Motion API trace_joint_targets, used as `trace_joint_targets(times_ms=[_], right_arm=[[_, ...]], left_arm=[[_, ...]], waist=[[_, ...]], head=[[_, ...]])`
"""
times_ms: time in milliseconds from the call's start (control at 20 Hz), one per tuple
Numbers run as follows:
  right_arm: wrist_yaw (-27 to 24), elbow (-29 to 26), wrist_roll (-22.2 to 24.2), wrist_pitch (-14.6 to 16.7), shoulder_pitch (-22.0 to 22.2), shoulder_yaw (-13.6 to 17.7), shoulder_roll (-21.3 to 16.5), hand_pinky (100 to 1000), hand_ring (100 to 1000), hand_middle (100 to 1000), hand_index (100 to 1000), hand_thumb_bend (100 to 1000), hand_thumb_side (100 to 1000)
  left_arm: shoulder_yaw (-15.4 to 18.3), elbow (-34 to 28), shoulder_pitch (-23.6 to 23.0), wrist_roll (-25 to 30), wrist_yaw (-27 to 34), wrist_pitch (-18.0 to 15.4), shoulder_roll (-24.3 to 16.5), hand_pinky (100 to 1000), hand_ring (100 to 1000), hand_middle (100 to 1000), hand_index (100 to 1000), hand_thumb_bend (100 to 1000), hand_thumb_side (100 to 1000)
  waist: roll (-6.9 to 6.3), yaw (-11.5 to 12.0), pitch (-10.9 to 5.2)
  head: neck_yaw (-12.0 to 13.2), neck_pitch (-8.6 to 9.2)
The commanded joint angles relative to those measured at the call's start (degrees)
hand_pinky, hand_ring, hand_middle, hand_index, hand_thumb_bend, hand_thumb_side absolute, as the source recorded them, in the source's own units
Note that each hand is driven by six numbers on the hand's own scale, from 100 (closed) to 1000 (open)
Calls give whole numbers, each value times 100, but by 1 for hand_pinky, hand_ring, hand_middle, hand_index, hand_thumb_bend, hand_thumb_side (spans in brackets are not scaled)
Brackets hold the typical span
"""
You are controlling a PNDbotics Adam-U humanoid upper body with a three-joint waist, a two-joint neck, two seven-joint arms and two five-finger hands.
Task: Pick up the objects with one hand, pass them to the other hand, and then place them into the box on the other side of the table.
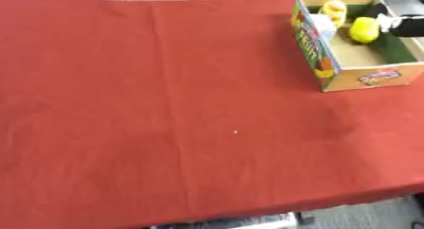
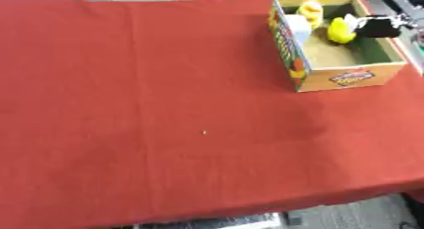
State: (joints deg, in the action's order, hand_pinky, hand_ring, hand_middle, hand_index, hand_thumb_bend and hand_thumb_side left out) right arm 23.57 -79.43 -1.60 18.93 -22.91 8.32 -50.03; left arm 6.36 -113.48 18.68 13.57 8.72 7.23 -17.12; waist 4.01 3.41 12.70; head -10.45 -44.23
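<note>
While the right hand [image 2: 377, 27] reached in from the right edge over the right wall of the box [image 2: 352, 76], its black fingers sat against a yellow object [image 2: 340, 30] inside the box; whether they were curled on it or just touching, I could not tell. Left hand did not show in either view.

One box, open-topped cardboard, rectangular, printed sides in orange, green and red, plain tan floor, dark green inner wall on the right. It stood at the far right corner of the surface [image 1: 165, 128], slightly askew.

Inside: the yellow object at the hand, rounded, glossy-looking; a second yellow object [image 2: 310, 9], paler, rounded, near the far left corner; a white item [image 2: 298, 27] just beside it against the left wall, shape unclear.

Red cloth covered the surface, soft, with long fold creases running front to back. One tiny white speck [image 1: 235, 132] lay mid-cloth, well apart from the box. Nothing stood between the box and the hand.
</note>
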Motion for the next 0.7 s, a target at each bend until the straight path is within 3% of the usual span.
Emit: trace_joint_targets(times_ms=[50,400,700], right_arm=[[-319,-1238,-719,-118,418,474,122,883,787,850,991,100,294],[-440,-3186,-1451,-515,1751,834,1877,830,711,771,947,100,470],[-486,-3509,-1423,-689,2329,648,3286,786,629,696,904,100,470]], left_arm=[[84,-111,18,-114,-158,-68,25,679,714,649,813,100,912],[47,-111,-217,-299,-482,-214,148,675,711,645,809,100,877],[36,-89,-495,-423,-683,-188,261,671,708,640,808,100,893]], waist=[[105,-62,-119],[165,-210,-333],[135,-359,-556]], head=[[338,11],[962,11],[1500,11]])
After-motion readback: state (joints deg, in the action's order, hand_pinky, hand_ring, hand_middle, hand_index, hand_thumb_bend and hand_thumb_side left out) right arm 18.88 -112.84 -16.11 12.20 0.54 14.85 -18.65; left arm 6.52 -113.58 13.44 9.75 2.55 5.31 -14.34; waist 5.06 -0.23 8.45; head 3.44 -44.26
